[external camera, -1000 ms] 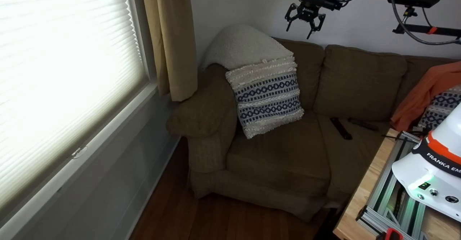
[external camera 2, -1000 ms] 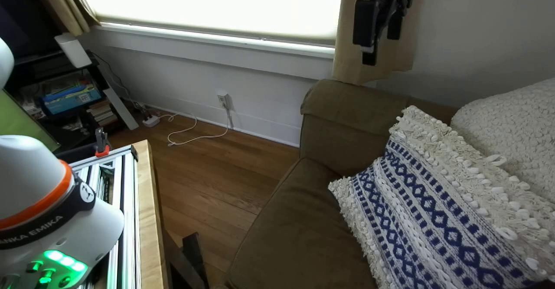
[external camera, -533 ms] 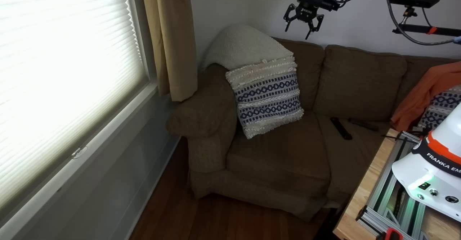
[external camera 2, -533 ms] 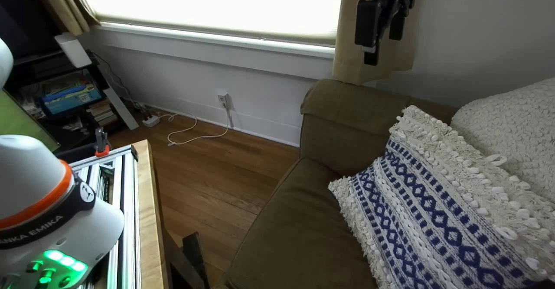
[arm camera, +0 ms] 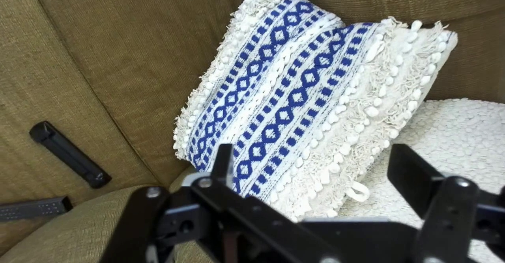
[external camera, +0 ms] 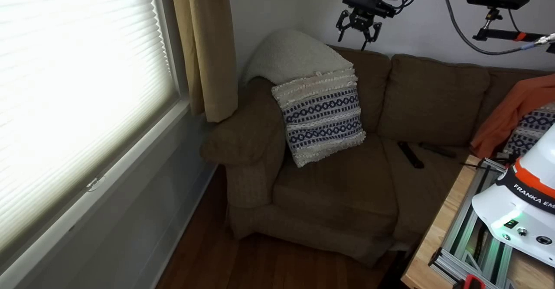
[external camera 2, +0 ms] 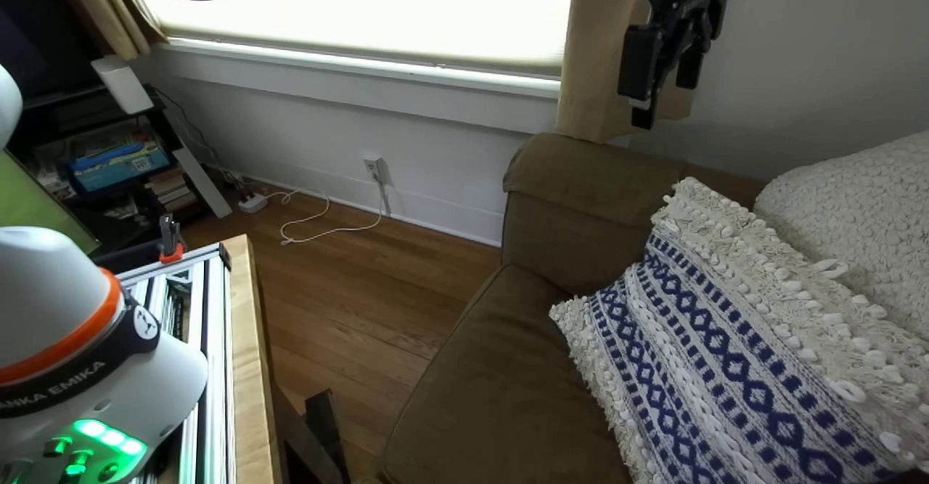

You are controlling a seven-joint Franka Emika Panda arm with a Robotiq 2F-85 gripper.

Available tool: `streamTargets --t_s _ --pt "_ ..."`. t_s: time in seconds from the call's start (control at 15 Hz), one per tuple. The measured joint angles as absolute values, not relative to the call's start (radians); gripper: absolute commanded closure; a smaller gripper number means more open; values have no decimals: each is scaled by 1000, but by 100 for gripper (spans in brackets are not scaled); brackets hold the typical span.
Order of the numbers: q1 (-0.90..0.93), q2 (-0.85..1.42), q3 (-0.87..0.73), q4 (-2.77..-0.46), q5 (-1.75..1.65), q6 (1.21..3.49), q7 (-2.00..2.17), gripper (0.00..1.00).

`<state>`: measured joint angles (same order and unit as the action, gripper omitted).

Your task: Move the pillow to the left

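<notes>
- Couch [external camera: 342, 198], brown, beyond the edge of the table [external camera: 427, 248].
- Table, wood-topped, a metal frame [external camera 2: 210, 375] lying along its couch-side edge.
- Robot arm [external camera 2: 43, 288], its white base on that frame. The black band [external camera 2: 87, 372] around the base reads FRANKA EMIKA, partly cut off in each exterior view; green lights [external camera 2: 109, 437] glow below. The arm's middle is out of frame; its wrist comes in from the top, held high, well past the couch-side edge.
- Patterned pillow [external camera: 325, 120], on the couch in the corner by the armrest [external camera: 243, 141], well apart from the table's edge. It leans on a plain whitish piece [external camera: 295, 57]; throw or pillow, I cannot tell which. Its sides look about equal, so neither way stands out as the long axis. The navy bands [external camera: 323, 107] slant, climbing away from the armrest in an exterior view; the tasselled end is uppermost, by the whitish piece, and the banded end faces down towards the table.
- Gripper [external camera: 351, 44], black, hanging downward with a slight tilt, apart from the pillow. Its fingers [arm camera: 223, 160] are spread wide, and the pillow shows through the gap in the wrist view.
- Blue box [external camera 2: 116, 170], beyond the table's far corner; printing too small to read.
- Two dark slim objects [external camera: 410, 155] on the couch seat, between pillow and table edge; marks on one too small to read.
- Round white badge [external camera 2: 146, 322] on the band, bearing a small dark emblem.
</notes>
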<state>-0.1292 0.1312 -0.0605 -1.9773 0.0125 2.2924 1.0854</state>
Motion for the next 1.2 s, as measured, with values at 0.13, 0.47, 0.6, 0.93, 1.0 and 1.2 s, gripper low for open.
streamTargets --t_s 0.13,0.47,0.6,0.93,1.0,1.2 --pt "-128 225 -71 -1903 23 2290 1094 0" --pt "-121 456 -96 -1696 60 2289 1094 0" --pt "-121 539 -101 -1612 81 2288 1094 0" --pt "-122 741 -111 -1380 149 2267 1107 0" --pt "-124 781 -112 -1332 158 2263 1119 0" --pt "-131 894 -114 -1183 175 2205 1156 0"
